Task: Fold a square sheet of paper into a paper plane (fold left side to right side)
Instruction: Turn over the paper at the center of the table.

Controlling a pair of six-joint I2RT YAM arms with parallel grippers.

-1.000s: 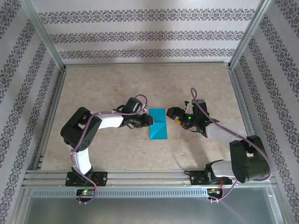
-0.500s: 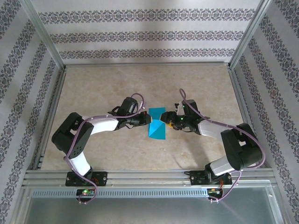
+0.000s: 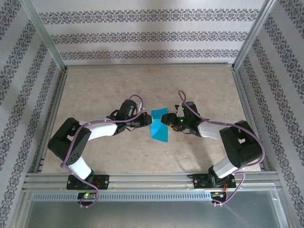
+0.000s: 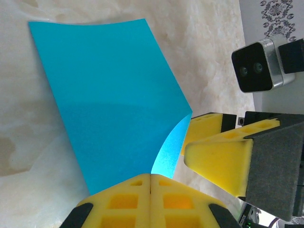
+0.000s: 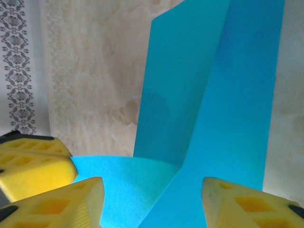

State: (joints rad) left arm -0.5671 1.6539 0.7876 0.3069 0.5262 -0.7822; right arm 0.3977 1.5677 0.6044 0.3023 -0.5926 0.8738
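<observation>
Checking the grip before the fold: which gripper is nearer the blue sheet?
Left: the left gripper is shut on the sheet's raised edge. The right gripper straddles its right side, jaws open.

Teal-blue sheet of paper (image 3: 159, 129), yellow hand pads (image 4: 137, 202), beige marbled table (image 3: 104, 90)

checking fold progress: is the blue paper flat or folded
Partly folded: the square sheet of paper lies creased, with one corner curled up into the shut left gripper.
</observation>
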